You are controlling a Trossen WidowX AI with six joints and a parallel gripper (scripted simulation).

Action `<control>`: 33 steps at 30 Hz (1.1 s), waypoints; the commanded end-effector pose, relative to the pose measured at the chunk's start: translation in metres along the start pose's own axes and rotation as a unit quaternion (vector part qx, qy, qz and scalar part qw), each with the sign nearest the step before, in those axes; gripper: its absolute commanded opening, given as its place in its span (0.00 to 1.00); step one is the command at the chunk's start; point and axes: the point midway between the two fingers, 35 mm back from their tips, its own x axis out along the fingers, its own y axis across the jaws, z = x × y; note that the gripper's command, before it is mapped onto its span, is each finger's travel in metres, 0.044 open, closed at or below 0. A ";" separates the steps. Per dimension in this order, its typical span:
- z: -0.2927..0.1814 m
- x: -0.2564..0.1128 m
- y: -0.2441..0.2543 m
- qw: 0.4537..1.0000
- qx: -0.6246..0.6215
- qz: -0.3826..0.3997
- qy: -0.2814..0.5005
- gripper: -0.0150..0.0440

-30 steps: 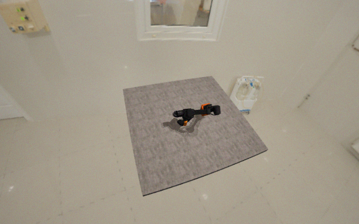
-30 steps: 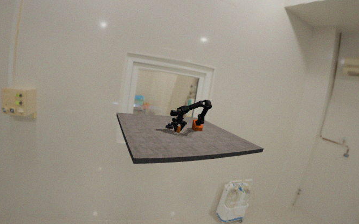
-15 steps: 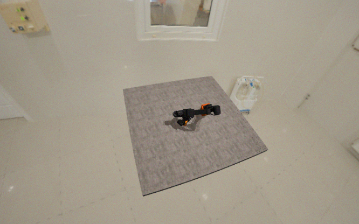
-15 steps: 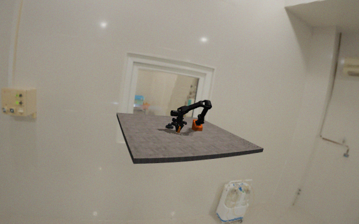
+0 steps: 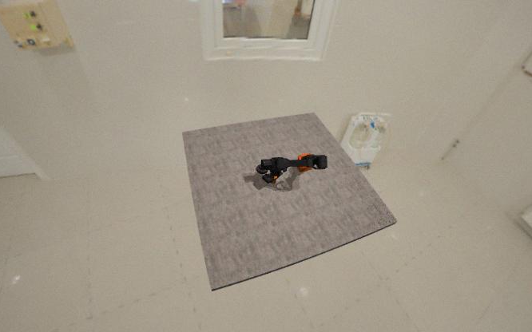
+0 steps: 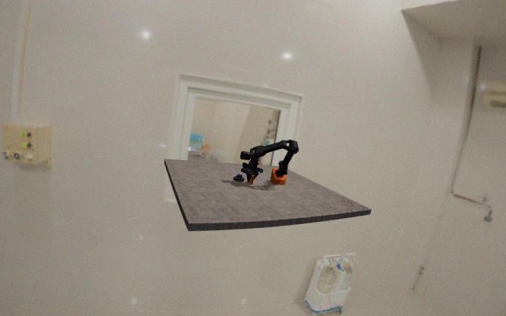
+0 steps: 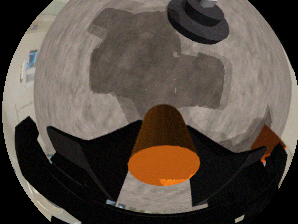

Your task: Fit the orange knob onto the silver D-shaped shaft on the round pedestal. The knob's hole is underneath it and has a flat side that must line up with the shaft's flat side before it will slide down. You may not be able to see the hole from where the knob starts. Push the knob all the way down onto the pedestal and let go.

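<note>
The orange knob (image 5: pixel 275 179) (image 6: pixel 251 178) (image 7: pixel 164 165) is a tapered round piece, its broad bright face toward the wrist camera. My gripper (image 7: pixel 163 127) is shut on it, one black finger against each side. Whether the knob's far end touches the table is hard to tell, and its hole is hidden. The round pedestal (image 6: pixel 238 178) (image 7: pixel 191 29) is dark and stepped and stands apart from the knob, left of the gripper in the exterior view. The silver shaft (image 7: pixel 208 3) shows only in part at the top edge of the wrist view; its flat side cannot be made out.
The grey table top (image 5: pixel 235 231) (image 6: pixel 223 207) carries everything. The arm's orange base (image 5: pixel 304 163) (image 6: pixel 277 178) stands right of the gripper in the top and exterior views. The arm's shadow falls on the table around the knob.
</note>
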 end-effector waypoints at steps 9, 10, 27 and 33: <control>0.007 -0.037 0.007 1.000 0.002 -0.004 -0.006 0.25; 0.008 -0.040 0.007 1.000 0.003 -0.005 -0.006 0.25; 0.010 -0.093 0.010 1.000 0.010 -0.015 0.001 0.25; 0.009 -0.112 0.010 1.000 0.011 -0.018 0.006 0.25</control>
